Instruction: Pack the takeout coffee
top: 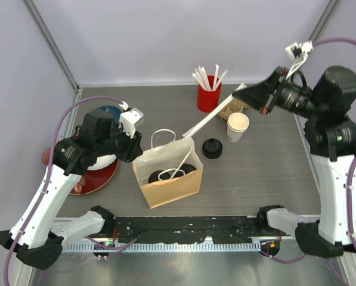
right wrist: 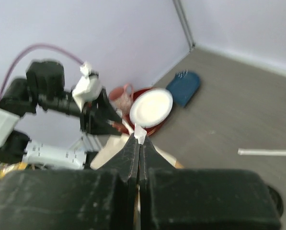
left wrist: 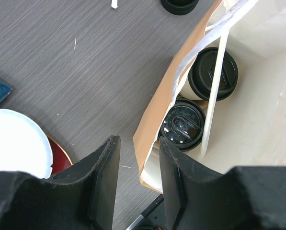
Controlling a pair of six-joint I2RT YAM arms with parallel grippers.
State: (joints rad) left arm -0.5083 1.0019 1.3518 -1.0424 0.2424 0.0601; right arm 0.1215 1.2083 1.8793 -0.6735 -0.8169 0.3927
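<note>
Two white cups with black sip lids (top: 157, 176) (top: 188, 169) stand inside the open brown paper bag (top: 172, 187) at the table's middle. They also show in the left wrist view (left wrist: 182, 124) (left wrist: 213, 73), with a white wrapped straw (left wrist: 213, 91) lying across them. My left gripper (top: 136, 146) is open, and its fingers (left wrist: 104, 172) straddle the bag's left rim (left wrist: 154, 120). My right gripper (top: 240, 92) is raised at the back right, shut on one end of a long wrapped straw (top: 210, 118) that slants down toward the bag's mouth. Its tip (right wrist: 140, 133) pokes past the closed jaws.
A red cup of straws (top: 209, 95) stands at the back. A lidless white cup (top: 238, 126) and a stack of black lids (top: 212, 148) are right of the bag. A white plate on a red plate (top: 97, 173) and a blue object (top: 109, 112) lie left.
</note>
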